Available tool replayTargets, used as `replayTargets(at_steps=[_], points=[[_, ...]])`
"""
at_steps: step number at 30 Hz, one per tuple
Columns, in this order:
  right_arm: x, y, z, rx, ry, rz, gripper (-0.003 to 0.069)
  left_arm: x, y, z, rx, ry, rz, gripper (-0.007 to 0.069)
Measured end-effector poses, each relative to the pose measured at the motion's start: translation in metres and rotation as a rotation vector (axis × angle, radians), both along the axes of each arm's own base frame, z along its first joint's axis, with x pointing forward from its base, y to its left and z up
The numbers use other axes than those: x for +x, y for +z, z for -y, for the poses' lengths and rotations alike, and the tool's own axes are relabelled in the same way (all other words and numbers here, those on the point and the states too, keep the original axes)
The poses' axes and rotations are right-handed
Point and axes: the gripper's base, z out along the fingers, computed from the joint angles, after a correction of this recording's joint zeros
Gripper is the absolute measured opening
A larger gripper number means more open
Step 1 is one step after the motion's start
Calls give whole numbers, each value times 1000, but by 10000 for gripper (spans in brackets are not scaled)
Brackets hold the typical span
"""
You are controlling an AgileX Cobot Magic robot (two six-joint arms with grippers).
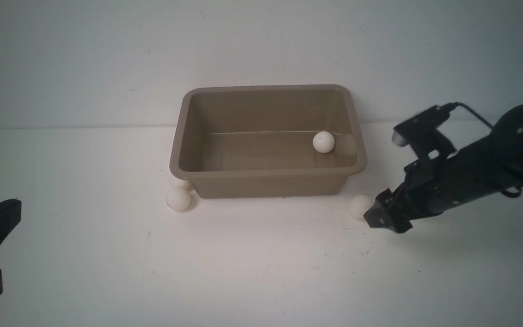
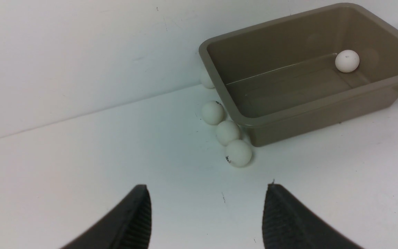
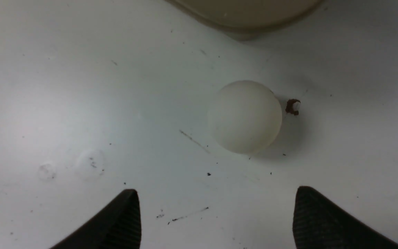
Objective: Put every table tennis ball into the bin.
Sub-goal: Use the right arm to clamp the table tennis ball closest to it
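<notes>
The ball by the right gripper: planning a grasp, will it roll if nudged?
Likely rolls at a touch: the ball is a smooth sphere on the flat table. May squirt sideways unless the open right gripper closes centred.

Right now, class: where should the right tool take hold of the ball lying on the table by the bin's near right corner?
Grip the ball across its widest middle, probably coming from the near side, where the open right tool is. Round, any diameter serves; the bin stands close behind.

The bin (image 1: pixel 266 173) looks glossy plastic, the balls (image 1: pixel 178 199) matte.
</notes>
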Motion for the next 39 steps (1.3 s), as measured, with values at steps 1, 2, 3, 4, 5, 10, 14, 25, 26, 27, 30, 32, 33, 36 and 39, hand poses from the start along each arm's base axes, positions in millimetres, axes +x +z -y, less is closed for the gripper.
replayTargets(at_steps=[1, 2, 3, 4, 5, 10, 14, 25, 26, 27, 30, 32, 33, 36, 39], points=[[1, -3, -1, -3, 1, -1, 531, 0, 0, 0, 1, 0, 0, 394], [2, -6, -2, -6, -2, 3, 531, 0, 0, 0, 4, -2, 1, 394], [4, -10, -3, -8, -7, 6, 531, 0, 0, 0, 8, -3, 2, 394], [5, -12, -4, -10, -12, 12, 531, 0, 0, 0, 8, -3, 2, 394], [6, -13, -4, -11, -15, 19, 531, 0, 0, 0, 13, -5, 3, 394], [14, -19, -5, -12, -31, 43, 531, 0, 0, 0, 25, -10, 5, 394], [24, -20, -9, 8, -41, 46, 531, 0, 0, 0, 31, -12, 6, 394], [37, -39, -14, 18, -44, 3, 512, 0, -1, 0, 34, -17, 0, 394], [38, -42, -14, 18, -44, -6, 498, 0, -1, 0, 34, -17, 0, 394], [38, -43, -14, 18, -46, -10, 484, 0, -1, 0, 34, -17, 0, 394], [38, -46, -14, 16, -48, -16, 413, 0, -1, 0, 35, -17, 0, 394], [39, -46, -14, 11, -46, -7, 351, 0, -1, 0, 35, -17, 0, 394], [39, -45, -13, 7, -41, -1, 356, 0, -1, 0, 35, -17, 0, 394], [38, -37, -12, -15, -9, 29, 360, 0, -1, 0, 35, -17, 0, 394], [34, -15, -11, -29, 26, 80, 360, 0, -1, 0, 35, -17, 0, 394]])
